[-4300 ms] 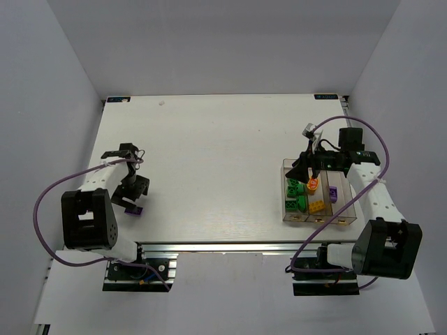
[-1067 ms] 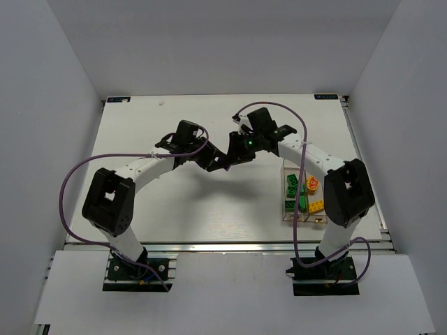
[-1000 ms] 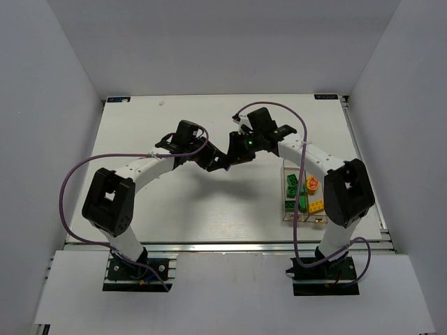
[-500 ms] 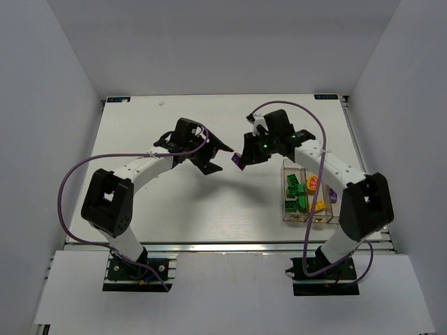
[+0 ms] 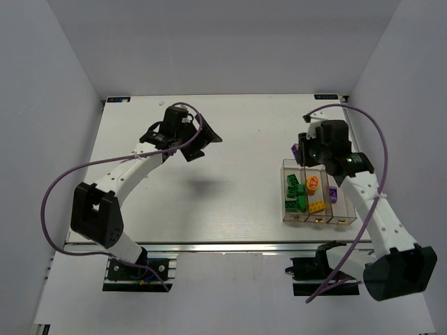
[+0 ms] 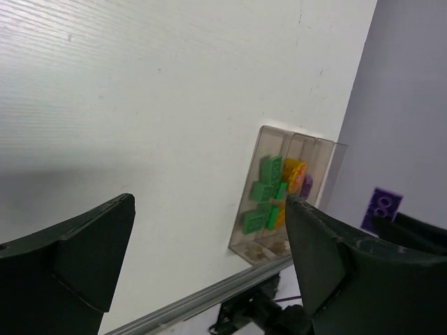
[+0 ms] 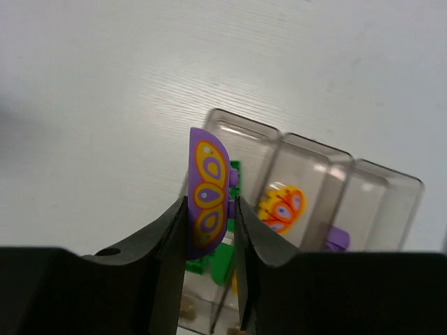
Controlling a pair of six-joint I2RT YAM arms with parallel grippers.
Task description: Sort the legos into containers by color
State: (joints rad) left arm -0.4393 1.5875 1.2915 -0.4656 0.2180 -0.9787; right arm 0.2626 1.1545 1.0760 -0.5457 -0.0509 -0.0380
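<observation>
Right wrist view: right gripper (image 7: 209, 220) pinches a purple lego (image 7: 207, 174) near the containers (image 7: 391, 199), undelivered; other legos (image 7: 283, 208) apparently binned; left gripper (image 6: 209, 244) spread, empty.

No words or numbers can be read. Two blue labels (image 5: 326, 96) on the table (image 5: 230, 202) edge beyond the grippers are too small. The purple lego (image 7: 207, 181) the right gripper pinches bears only a yellow and orange pattern.

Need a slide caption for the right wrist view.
Right gripper holds a purple butterfly-print lego, with the clear containers beyond.
</observation>
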